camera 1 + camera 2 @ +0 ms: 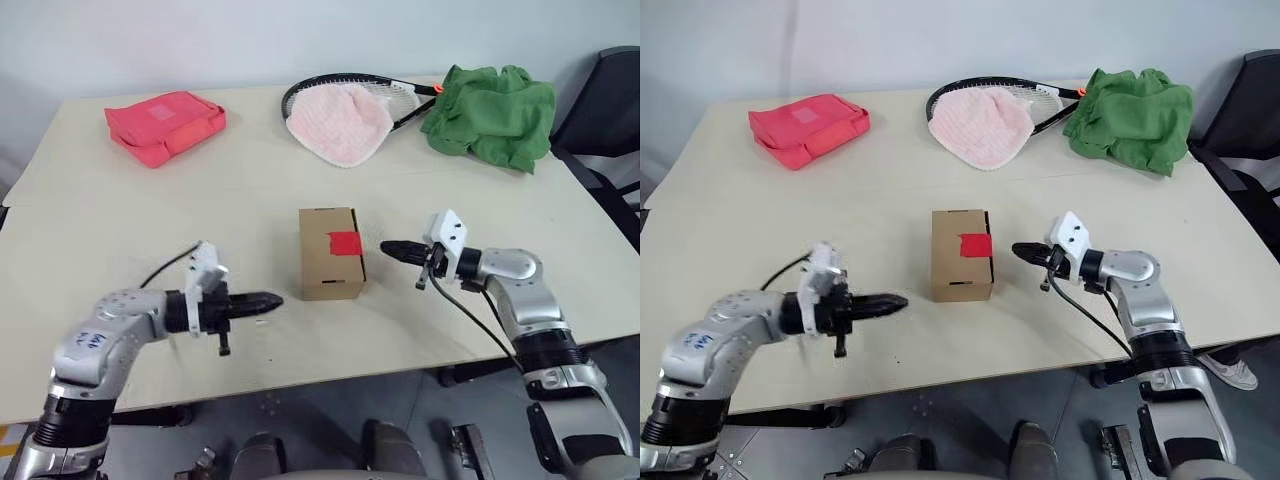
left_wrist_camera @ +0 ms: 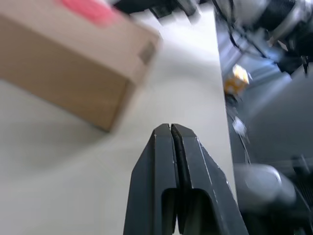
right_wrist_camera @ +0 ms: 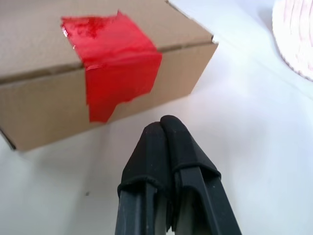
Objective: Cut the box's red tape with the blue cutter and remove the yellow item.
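Box (image 1: pixel 330 252) mid-table, red tape (image 1: pixel 345 242) intact; likely light, stiff cardboard, grip across side walls. Left gripper (image 1: pixel 272 299) and right gripper (image 1: pixel 388 247) closed, empty, flanking box

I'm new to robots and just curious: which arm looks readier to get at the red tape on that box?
Probably the right. Its shut claw points straight at the red tape, which wraps over the box edge on that side. The left claw sits at the untaped side.
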Robot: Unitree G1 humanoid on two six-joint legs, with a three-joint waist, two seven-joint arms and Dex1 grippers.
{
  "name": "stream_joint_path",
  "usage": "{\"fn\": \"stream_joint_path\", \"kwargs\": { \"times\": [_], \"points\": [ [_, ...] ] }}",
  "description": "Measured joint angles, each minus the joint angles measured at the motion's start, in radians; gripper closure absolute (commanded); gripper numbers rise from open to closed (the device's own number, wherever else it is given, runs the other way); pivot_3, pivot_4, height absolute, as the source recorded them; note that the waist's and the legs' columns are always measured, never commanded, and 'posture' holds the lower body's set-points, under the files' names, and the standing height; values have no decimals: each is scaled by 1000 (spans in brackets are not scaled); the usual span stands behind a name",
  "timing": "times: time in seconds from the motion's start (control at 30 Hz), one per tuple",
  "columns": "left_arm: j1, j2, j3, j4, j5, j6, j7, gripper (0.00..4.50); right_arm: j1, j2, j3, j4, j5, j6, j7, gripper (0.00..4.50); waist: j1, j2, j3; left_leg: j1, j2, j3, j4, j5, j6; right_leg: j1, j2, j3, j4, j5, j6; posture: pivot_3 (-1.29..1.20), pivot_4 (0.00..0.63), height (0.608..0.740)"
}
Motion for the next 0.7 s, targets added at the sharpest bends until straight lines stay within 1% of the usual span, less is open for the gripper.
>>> {"fn": "stream_joint_path", "kwargs": {
  "times": [0.07, 0.17, 0.27, 0.37, 0.5, 0.7],
  "points": [
    [-64, -30, -2, 61, 49, -58, 58, 4456, 0, 22, 3, -7, -12, 30, -42, 4500, -1, 0, 0, 0, 0, 0, 0, 0, 0, 0, 0, 0, 0, 0, 0, 0, 150, 740],
    [-148, -91, -91, 193, 178, -151, 141, 4456, -22, 83, 18, 1, -45, 74, -126, 4500, -3, 0, 0, 1, 0, 0, 0, 0, 0, 0, 0, 0, 1, 0, 0, 0, 150, 740],
    [-187, -148, -171, 292, 254, -193, 177, 4456, -81, 127, 46, 52, -89, 79, -184, 4500, -6, 0, 0, 0, 0, 1, -1, 0, 0, -1, 0, -1, 1, 0, 0, 0, 150, 740],
    [-207, -161, -232, 342, 308, -224, 173, 4456, -148, 153, 54, 142, -118, 45, -199, 4500, -10, 0, 0, 1, 0, 1, -3, 0, -1, -1, 0, -1, 1, 0, 0, 0, 150, 740],
    [-204, -163, -241, 332, 293, -199, 115, 4456, -215, 177, 63, 256, -126, -25, -146, 4500, -18, 1, 0, 1, 0, 1, -3, 0, -1, -1, 0, -1, 1, 0, 0, 0, 150, 740],
    [-128, -139, -225, 231, 231, -151, 26, 4456, -278, 186, 63, 376, -124, -113, 2, 4500, -28, 1, 1, 1, 0, 0, -3, 0, -1, -1, 0, -1, 1, 0, 0, 0, 150, 740]
  ]
}}
